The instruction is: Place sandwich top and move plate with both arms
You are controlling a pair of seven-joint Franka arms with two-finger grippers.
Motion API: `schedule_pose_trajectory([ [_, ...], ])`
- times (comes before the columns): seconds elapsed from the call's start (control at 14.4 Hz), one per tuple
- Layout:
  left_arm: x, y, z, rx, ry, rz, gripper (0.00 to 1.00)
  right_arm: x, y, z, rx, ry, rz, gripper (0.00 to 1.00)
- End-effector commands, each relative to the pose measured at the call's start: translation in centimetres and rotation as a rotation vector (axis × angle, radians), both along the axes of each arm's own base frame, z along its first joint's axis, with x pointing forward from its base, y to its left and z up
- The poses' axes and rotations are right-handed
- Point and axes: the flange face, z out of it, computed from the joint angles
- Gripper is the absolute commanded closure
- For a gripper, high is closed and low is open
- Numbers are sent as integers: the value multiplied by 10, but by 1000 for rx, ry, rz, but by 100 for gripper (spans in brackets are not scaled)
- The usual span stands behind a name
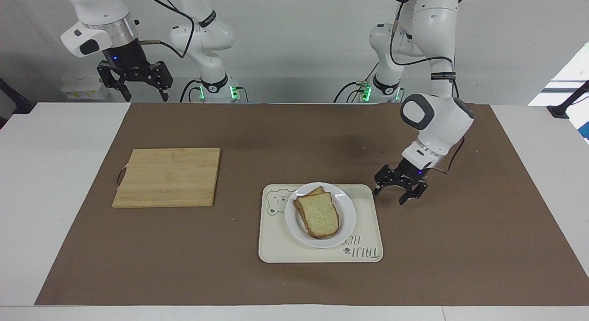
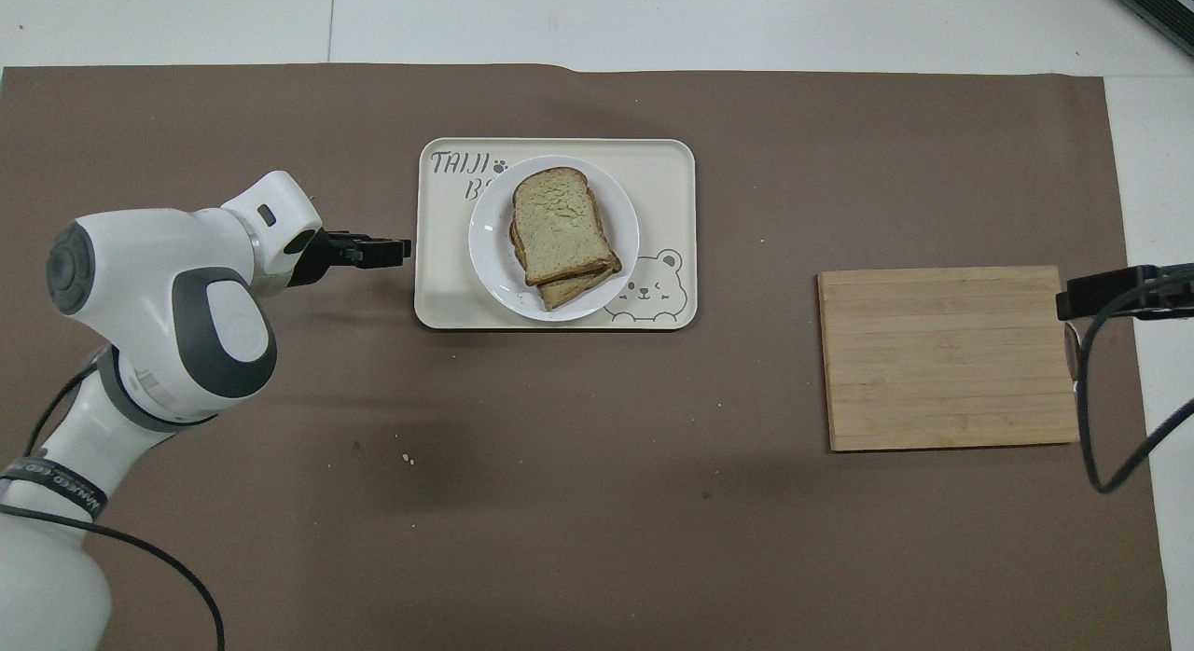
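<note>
The sandwich top (image 1: 318,214) (image 2: 558,222), a plain slice with a brown crust, lies on a lower slice (image 2: 574,287) on the white plate (image 1: 348,211) (image 2: 623,233). The plate rests on a cream tray with a bear drawing. My left gripper (image 1: 390,196) (image 2: 396,252) is open and holds nothing. It hangs low over the brown mat just off the tray's edge, toward the left arm's end. My right gripper (image 1: 145,98) waits open, raised near the cutting board at the right arm's end.
The cream tray (image 1: 276,248) (image 2: 667,171) sits mid-table on a brown mat (image 1: 460,247). A wooden cutting board (image 1: 168,176) (image 2: 947,357) lies toward the right arm's end. A few crumbs dot the mat.
</note>
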Motion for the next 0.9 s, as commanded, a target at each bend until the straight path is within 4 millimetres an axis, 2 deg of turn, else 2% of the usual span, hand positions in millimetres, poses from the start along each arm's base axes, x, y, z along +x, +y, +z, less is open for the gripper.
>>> schedule_pose_trajectory([
  [0.0, 14, 19, 41, 108, 40, -114, 0, -1, -3, -2, 12, 5, 12, 0],
  [0.14, 21, 37, 80, 185, 83, -174, 0, -1, -3, -2, 12, 5, 12, 0],
  [0.28, 19, 48, 126, 250, 131, -223, 0, -1, -3, -2, 12, 5, 12, 0],
  [0.35, 16, 51, 159, 292, 140, -223, 0, -1, -3, -2, 12, 5, 12, 0],
  [0.55, -6, 58, 226, 342, 165, -202, 0, -1, -3, -2, 12, 5, 12, 0],
  [0.76, -35, 69, 269, 365, 158, -146, 0, -1, -3, -2, 14, 5, 12, 0],
  [0.83, -42, 72, 277, 399, 166, -139, 0, -1, -3, -2, 12, 5, 12, 0],
])
